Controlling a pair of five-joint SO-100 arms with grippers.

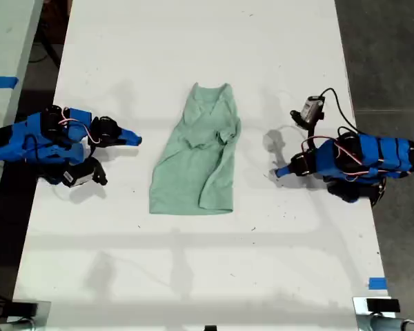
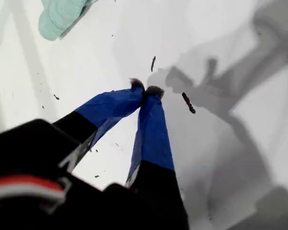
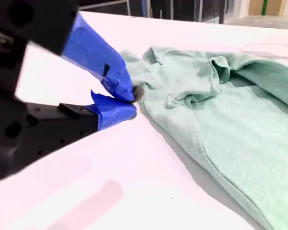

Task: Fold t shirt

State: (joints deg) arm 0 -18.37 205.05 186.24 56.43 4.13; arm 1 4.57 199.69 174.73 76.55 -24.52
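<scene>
Closed tight, tip against tip, my first gripper (image 2: 145,88) holds nothing and points down at the bare white table (image 1: 193,276), where a few dark flecks (image 2: 188,103) lie around its tips. In the exterior view this gripper (image 1: 279,172) lies on the right, blue tape on its fingers and red and white wires looped over the arm.

My second gripper (image 3: 132,101), on the exterior view's left (image 1: 134,139), also has its blue-taped jaws drawn together on nothing. It sits low over the table, pointing toward the garment, near it but apart.

Between the two arms lies the t shirt (image 1: 196,162), pale mint green, its neck toward the exterior view's top and its hem toward the bottom. The side nearer my first gripper is folded inward and rumpled (image 3: 206,81); the other side lies flat.

Farther off, a scrap of blue tape (image 1: 377,283) sticks near the exterior view's lower right corner.
</scene>
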